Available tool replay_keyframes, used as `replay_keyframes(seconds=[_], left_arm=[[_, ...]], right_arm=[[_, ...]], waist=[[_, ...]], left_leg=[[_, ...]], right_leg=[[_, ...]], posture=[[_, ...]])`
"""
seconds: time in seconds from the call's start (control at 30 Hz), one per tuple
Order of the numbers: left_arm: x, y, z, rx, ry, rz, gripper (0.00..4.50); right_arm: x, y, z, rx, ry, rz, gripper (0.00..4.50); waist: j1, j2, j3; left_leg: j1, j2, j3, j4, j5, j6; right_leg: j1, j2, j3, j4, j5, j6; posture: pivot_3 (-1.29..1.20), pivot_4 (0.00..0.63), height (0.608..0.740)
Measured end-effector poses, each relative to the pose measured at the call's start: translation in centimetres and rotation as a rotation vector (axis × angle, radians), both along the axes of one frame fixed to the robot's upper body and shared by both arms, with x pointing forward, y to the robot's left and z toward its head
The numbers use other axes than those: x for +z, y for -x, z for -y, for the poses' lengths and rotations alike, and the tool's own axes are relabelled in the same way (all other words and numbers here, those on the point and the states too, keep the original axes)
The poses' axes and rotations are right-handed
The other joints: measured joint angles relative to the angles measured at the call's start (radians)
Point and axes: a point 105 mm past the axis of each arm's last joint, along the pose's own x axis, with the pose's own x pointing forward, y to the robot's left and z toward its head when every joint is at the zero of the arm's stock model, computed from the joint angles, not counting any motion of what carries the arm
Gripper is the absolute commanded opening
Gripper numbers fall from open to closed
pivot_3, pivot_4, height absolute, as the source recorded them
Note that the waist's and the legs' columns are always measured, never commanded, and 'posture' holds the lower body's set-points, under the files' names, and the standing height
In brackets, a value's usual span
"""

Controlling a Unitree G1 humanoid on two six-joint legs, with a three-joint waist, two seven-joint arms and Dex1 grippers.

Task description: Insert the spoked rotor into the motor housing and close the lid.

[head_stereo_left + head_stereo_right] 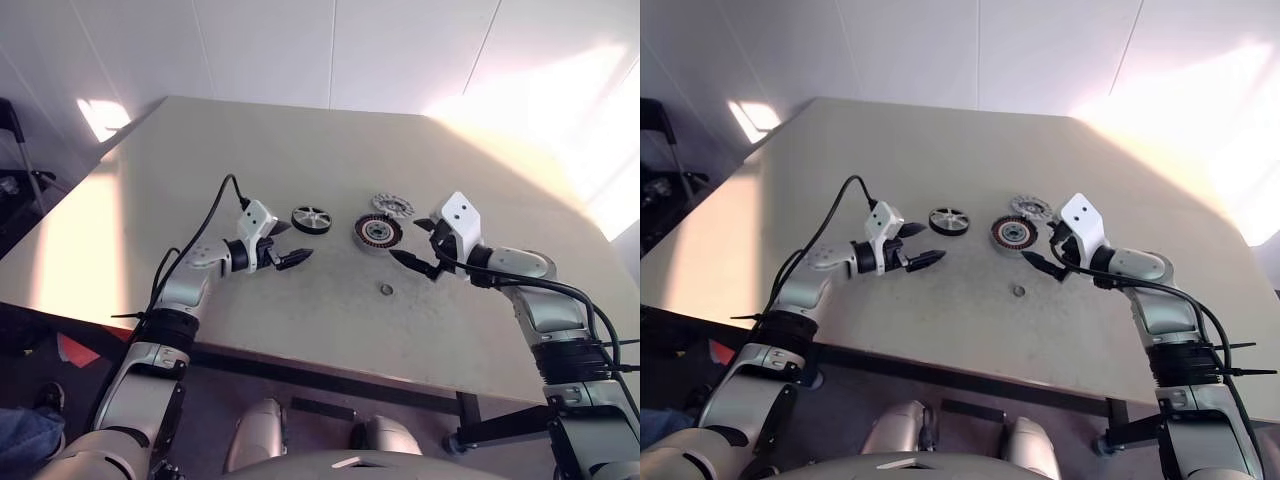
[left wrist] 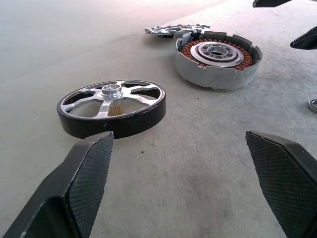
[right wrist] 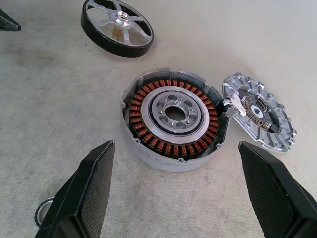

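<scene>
A beige table (image 1: 300,130) stands against white panelled walls (image 1: 300,50), with bright sunlight patches across both

A: What sort of place is this looking like?

B: A lab or test room, I am thinking. A plain beige table (image 1: 330,150) is standing against bare white wall panels (image 1: 270,50), with sunlight falling across its far right corner.

A: Anything pointing to bench work?

B: Motor parts are lying loose on the tabletop: a spoked rotor (image 1: 311,219), a motor housing (image 1: 378,232) showing coppery windings, a ribbed lid (image 1: 392,206) touching it. Dark equipment (image 1: 15,180) is sitting at the far left.
</scene>
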Motion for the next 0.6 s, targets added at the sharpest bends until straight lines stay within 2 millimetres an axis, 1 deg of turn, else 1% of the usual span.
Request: replay_keyframes(seconds=[0.2,0.6], left_arm=[[-0.33,-0.03,-0.07,0.004,0.001,-0.007,4.5],[-0.3,-0.08,-0.09,0.008,0.002,-0.002,4.5]], right_arm=[[-0.07,0.04,0.0,0.001,0.0,-0.006,4.49],[-0.24,0.42,0.0,0.023,0.004,-0.023,4.49]], waist=[[0.0,0.0,0.0],[0.0,0.0,0.0]], left_leg=[[0.0,0.0,0.0,0.0,0.0,0.0],[0.0,0.0,0.0,0.0,0.0,0.0]], right_leg=[[0.0,0.0,0.0,0.0,0.0,0.0],[0.0,0.0,0.0,0.0,0.0,0.0]], posture=[[0.0,0.0,0.74],[0.0,0.0,0.74]])
